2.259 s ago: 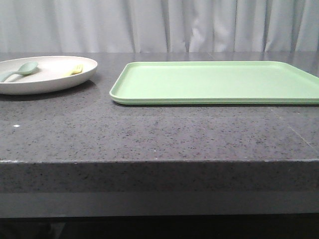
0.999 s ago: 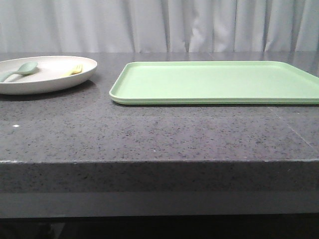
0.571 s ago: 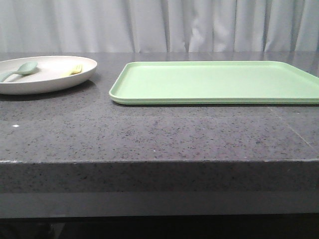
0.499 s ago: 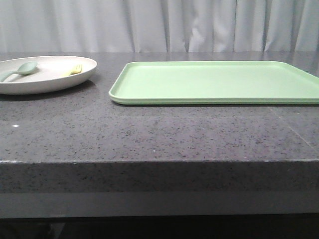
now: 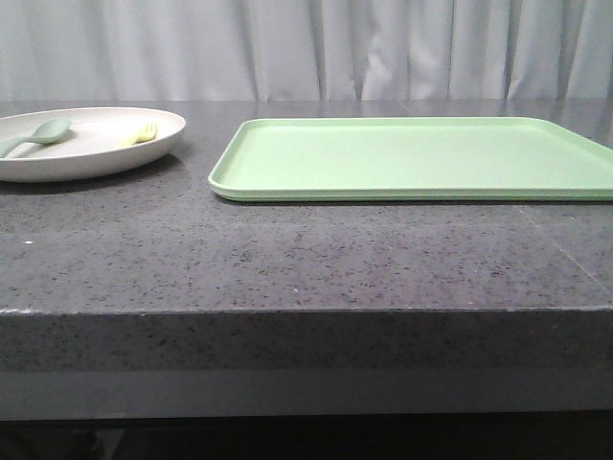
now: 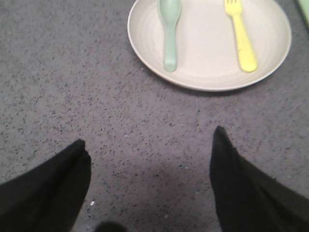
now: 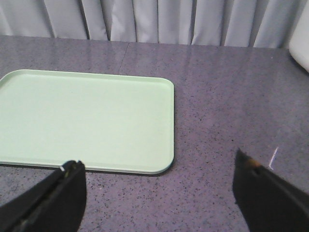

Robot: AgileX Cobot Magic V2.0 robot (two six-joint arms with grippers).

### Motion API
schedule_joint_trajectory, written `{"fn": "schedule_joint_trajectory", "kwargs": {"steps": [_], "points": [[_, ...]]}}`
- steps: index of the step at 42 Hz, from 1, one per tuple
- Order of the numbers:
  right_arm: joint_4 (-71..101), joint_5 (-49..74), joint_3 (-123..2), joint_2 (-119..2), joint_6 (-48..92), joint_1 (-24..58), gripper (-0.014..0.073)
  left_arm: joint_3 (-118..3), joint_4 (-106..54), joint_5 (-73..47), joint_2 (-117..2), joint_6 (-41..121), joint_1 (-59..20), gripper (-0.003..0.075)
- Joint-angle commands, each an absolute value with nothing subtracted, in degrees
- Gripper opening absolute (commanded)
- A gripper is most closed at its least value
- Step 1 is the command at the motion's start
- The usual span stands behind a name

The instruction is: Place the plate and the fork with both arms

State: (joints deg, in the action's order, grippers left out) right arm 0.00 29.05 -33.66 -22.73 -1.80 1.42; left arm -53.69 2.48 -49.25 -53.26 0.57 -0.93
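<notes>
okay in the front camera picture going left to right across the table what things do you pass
Spoon → fork, both lying in the plate → green tray.

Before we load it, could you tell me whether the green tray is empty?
Empty: the tray shows only bare green surface in the front and right wrist views.

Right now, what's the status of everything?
Both grippers, left and right, open, empty. Small yellow plastic fork on round cream plate beside teal spoon. Nothing blocking.
</notes>
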Motion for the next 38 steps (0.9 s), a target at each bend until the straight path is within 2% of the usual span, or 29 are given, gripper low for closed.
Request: {"fn": "schedule_joint_trajectory", "kwargs": {"steps": [1,8,15,38], "points": [[-0.75,24.71,-35.54,-23.76,-1.63,1.16,0.0636,-59.77,2.49,-48.82,-58.81,2.83,0.77,0.0506],[-0.75,24.71,-35.54,-23.76,-1.63,1.16,0.0636,-68.10,-11.93,-51.65,-69.94,16.35,9.05,0.0503],[-0.75,24.71,-35.54,-23.76,-1.63,1.16,0.0636,-77.02,-17.97,-56.40,-80.01,21.53,15.03,0.0503],[-0.75,24.71,-35.54,-23.76,-1.63,1.16,0.0636,-104.26,-28.11,-72.31,-107.19,28.58,15.64,0.0503]]}}
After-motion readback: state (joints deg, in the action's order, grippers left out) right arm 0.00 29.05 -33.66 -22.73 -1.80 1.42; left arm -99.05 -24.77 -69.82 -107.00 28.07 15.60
